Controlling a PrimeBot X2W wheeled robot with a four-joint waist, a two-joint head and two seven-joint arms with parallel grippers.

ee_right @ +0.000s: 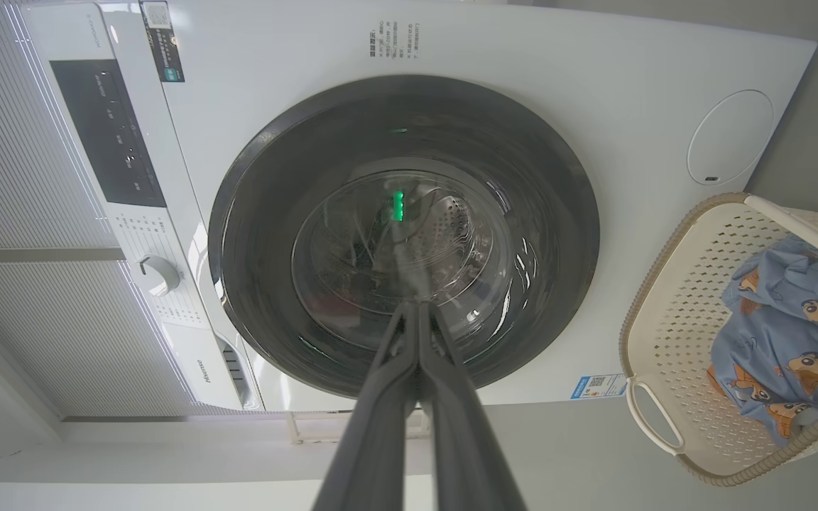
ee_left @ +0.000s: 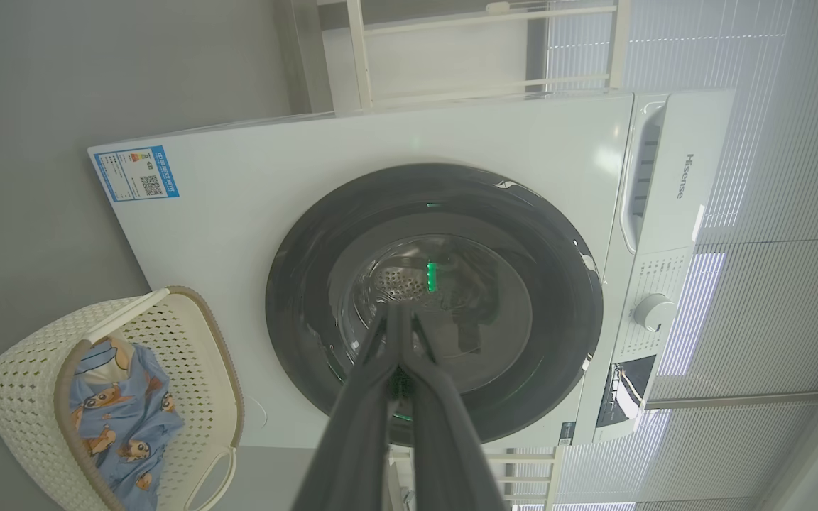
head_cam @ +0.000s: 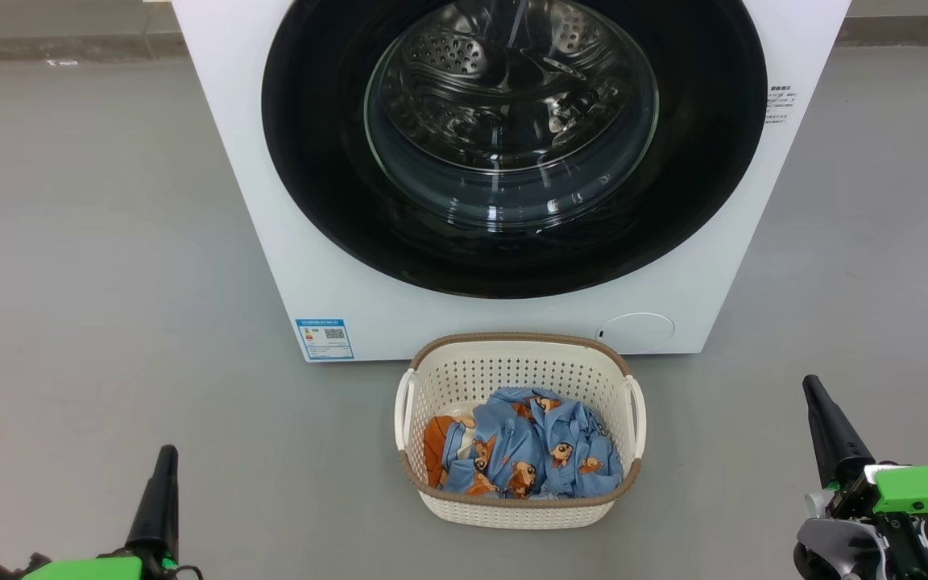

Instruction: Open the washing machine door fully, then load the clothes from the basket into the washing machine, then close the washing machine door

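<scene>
Sitting on grey floor (head_cam: 93,242), the basket (head_cam: 512,339) fronts the washing machine (head_cam: 230,121), with left gripper (head_cam: 166,453) and right gripper (head_cam: 811,385) jaws pressed together.

You have a plain grey floor (head_cam: 93,242) spread across the left and right sides of the head view, with a darker skirting strip (head_cam: 29,47) running along the top left edge. In the left wrist view, look to the upper centre for a white tubular rack (ee_left: 480,50). Pale slatted blinds (ee_left: 771,177) take up the right side of that frame.
</scene>
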